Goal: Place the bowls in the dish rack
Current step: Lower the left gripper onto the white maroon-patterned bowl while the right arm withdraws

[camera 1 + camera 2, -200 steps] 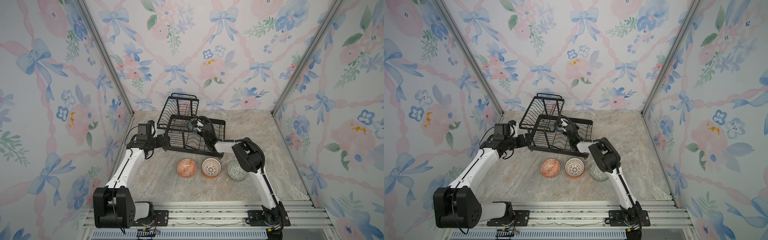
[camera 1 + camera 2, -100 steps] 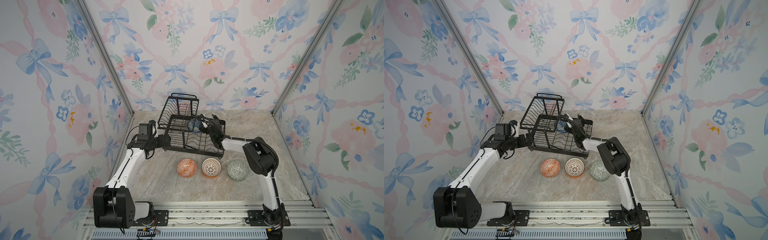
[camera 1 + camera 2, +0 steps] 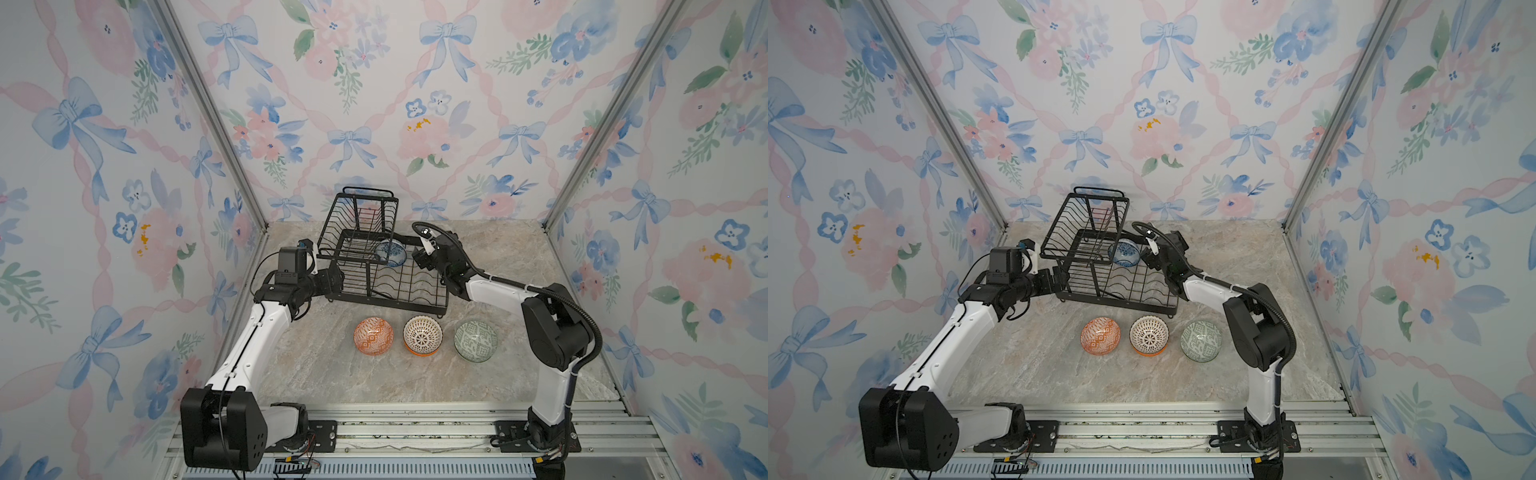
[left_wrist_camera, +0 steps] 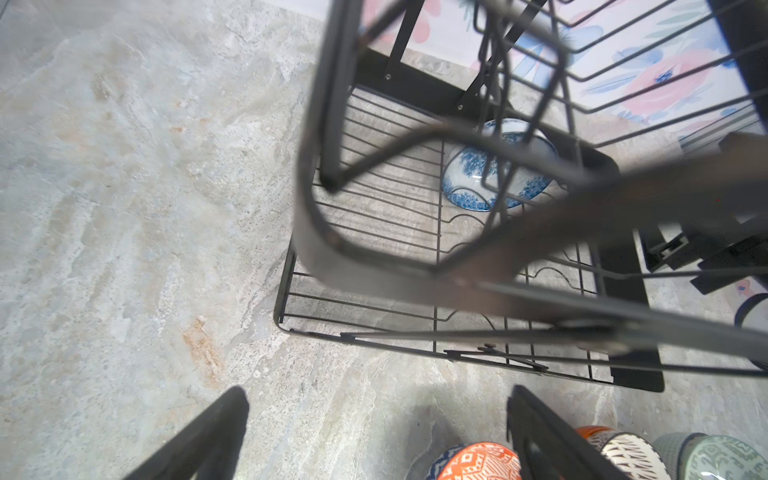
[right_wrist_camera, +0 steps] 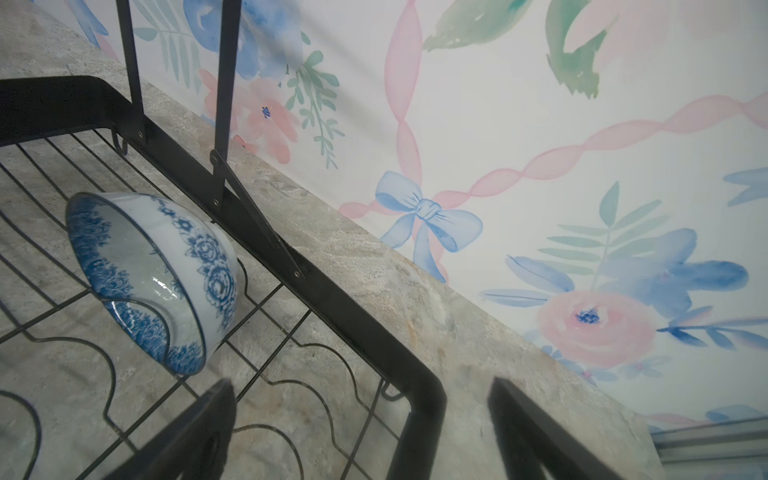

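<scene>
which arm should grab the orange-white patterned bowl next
Probably left: the left end effector, open, is nearer the orange-white patterned bowl; the right end effector is farther back, beside the blue-white floral bowl.

Black wire rack (image 3: 395, 302), blue-white floral bowl (image 3: 390, 254), orange geometric bowl (image 3: 373, 336), white-brown lattice bowl (image 3: 422, 333), grey-green patterned bowl (image 3: 475, 340).

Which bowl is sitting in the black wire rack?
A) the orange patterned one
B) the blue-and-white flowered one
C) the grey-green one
B: the blue-and-white bowl leans tilted on the wire floor of the rack, just inside its black frame.
</scene>
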`<action>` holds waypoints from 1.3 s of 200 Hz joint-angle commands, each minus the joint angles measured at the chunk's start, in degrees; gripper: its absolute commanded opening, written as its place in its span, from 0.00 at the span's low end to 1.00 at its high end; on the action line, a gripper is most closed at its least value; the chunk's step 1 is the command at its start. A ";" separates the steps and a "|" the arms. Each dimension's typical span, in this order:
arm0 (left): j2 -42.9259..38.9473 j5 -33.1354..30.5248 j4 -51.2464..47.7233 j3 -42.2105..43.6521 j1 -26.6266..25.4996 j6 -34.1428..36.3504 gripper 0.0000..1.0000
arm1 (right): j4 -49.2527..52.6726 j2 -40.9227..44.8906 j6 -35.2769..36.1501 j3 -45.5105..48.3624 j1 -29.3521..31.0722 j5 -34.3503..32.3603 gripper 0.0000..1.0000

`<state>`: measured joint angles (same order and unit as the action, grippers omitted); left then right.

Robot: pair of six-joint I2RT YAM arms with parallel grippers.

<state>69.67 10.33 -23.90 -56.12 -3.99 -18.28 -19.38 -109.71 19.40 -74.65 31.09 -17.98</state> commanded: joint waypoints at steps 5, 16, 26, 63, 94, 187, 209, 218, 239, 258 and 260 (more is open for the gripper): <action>-4.04 -1.35 -0.18 2.64 -0.30 -0.70 0.98 | 10.14 4.66 -5.84 0.47 -1.00 2.10 0.97; -5.87 -1.79 -0.23 3.53 -0.15 -0.70 0.98 | 13.40 6.32 -8.75 0.47 -1.87 3.73 0.97; -7.40 -1.80 -0.27 4.27 -0.30 -0.70 0.98 | 16.38 7.82 -11.92 0.39 -2.85 5.65 0.97; -10.78 -2.11 -1.05 6.10 -3.04 -0.94 0.98 | 26.79 15.94 -16.91 1.51 -4.61 9.94 0.97; -10.12 -4.12 -1.05 5.98 -10.20 -1.77 0.98 | 37.69 23.72 -17.94 1.56 -4.70 10.10 0.97; 2.60 -10.99 -0.88 2.07 -34.55 -9.28 0.98 | 62.79 35.90 -30.88 2.19 -6.40 18.92 0.97; 7.53 -11.29 1.14 2.18 -38.32 -10.28 0.98 | 62.95 37.69 -31.05 4.93 -6.40 19.55 0.97; 9.67 -11.40 1.51 1.47 -39.54 -10.05 0.98 | 62.35 38.53 -30.50 6.67 -6.32 18.98 0.97; 13.02 -11.29 2.19 -0.56 -40.79 -9.76 0.98 | 60.16 40.46 -30.66 10.08 -6.70 17.98 0.97; 15.13 -10.99 2.72 -2.13 -41.38 -9.25 0.94 | 59.23 40.20 -30.56 10.92 -7.05 18.81 0.97; 15.32 -10.95 2.72 -2.28 -41.41 -9.21 0.94 | 59.09 40.08 -30.45 10.97 -7.09 18.87 0.97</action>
<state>83.66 0.23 -23.18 -55.07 -44.80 -27.33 40.51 -70.28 -10.35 -64.95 24.71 0.05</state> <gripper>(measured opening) 0.960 0.967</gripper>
